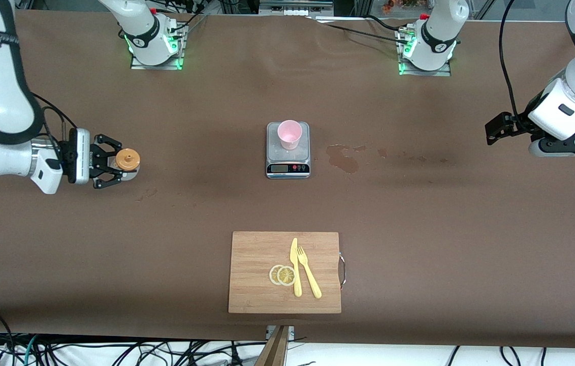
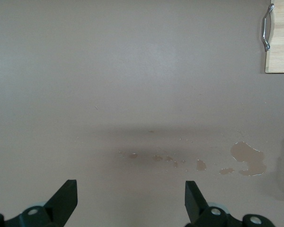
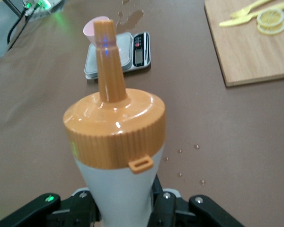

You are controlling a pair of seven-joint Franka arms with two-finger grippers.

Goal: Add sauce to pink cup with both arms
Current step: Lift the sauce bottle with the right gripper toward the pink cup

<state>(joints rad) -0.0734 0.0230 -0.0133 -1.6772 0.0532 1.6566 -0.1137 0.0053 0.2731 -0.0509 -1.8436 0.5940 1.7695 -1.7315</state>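
The pink cup (image 1: 289, 134) stands upright on the grey kitchen scale (image 1: 287, 161) at mid-table. It also shows in the right wrist view (image 3: 92, 29), partly hidden by the nozzle. My right gripper (image 1: 124, 161) is shut on the sauce bottle (image 1: 127, 159), held upright over the right arm's end of the table. The right wrist view shows its whitish body and orange cap (image 3: 114, 130), gripped low on the body by my right gripper (image 3: 120, 201). My left gripper (image 1: 494, 130) hangs open and empty over the left arm's end; its fingers (image 2: 66, 194) stand wide apart over bare table.
A brown stain (image 1: 343, 160) lies beside the scale toward the left arm's end, also in the left wrist view (image 2: 248, 158). A wooden cutting board (image 1: 252, 284) with a yellow knife, a fork and lemon slices lies nearer the front camera.
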